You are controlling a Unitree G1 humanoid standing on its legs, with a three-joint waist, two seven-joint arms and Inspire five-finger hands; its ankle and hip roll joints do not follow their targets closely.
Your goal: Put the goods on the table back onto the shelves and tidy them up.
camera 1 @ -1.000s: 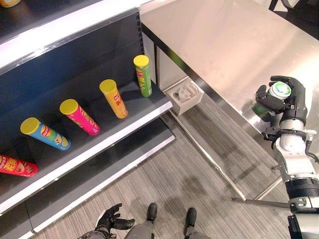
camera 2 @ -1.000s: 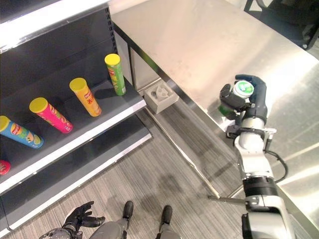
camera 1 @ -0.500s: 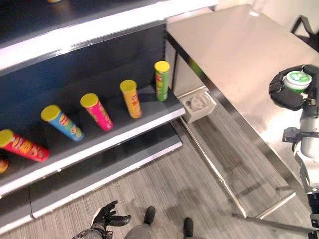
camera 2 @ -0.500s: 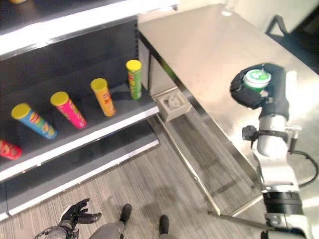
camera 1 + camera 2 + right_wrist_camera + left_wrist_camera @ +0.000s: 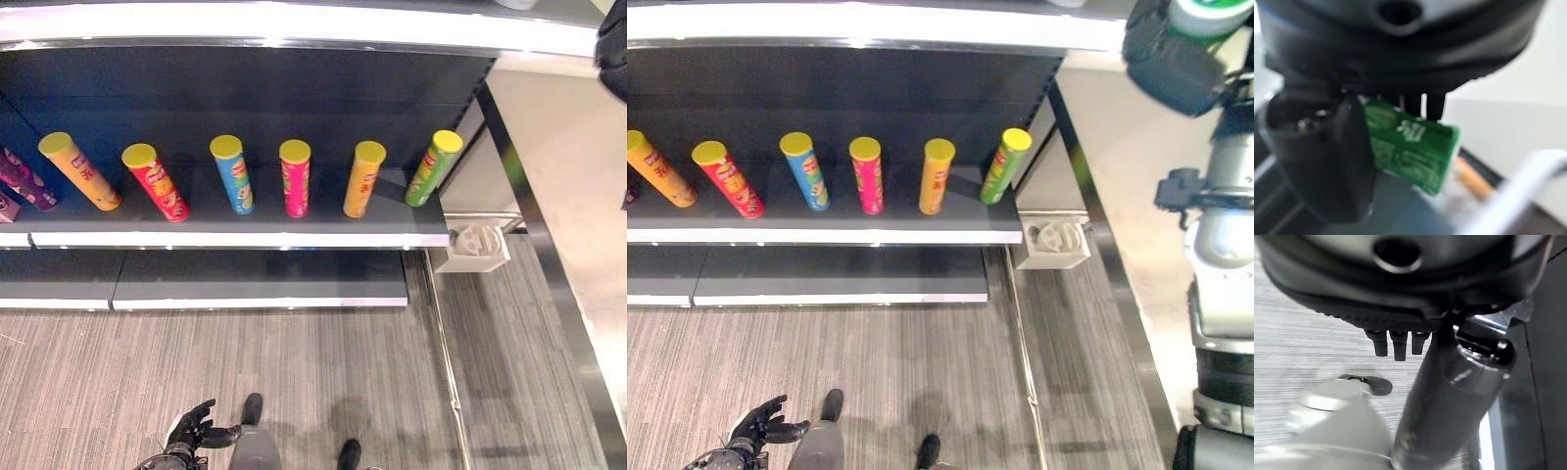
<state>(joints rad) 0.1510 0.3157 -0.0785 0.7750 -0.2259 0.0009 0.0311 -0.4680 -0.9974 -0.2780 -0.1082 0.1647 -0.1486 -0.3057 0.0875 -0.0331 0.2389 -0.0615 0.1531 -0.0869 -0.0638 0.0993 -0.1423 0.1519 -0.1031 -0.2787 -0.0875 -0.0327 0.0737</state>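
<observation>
My right hand [image 5: 1169, 61] is raised at the upper right, level with the top shelf edge [image 5: 872, 23], and is shut on a green can [image 5: 1207, 12] with a white and green lid. In the right wrist view the green can [image 5: 1411, 146] sits clamped between the thumb and the fingers. Several chip cans lean in a row on the dark middle shelf [image 5: 245, 224]; the green one [image 5: 432, 167] is furthest right, beside an orange one [image 5: 363, 179]. My left hand [image 5: 191, 431] hangs low near the floor, open and holding nothing.
The steel table [image 5: 573, 186] runs along the right side, its edge next to the shelf's end. A white moulded box [image 5: 476, 246] sits on the floor under the table's corner. A lower shelf [image 5: 255, 282] lies beneath the row of cans. Grey plank floor spreads in front.
The camera has swung from the table to face the shelves. My right hand has risen with the green can to top-shelf height. The left hand still hangs low.
</observation>
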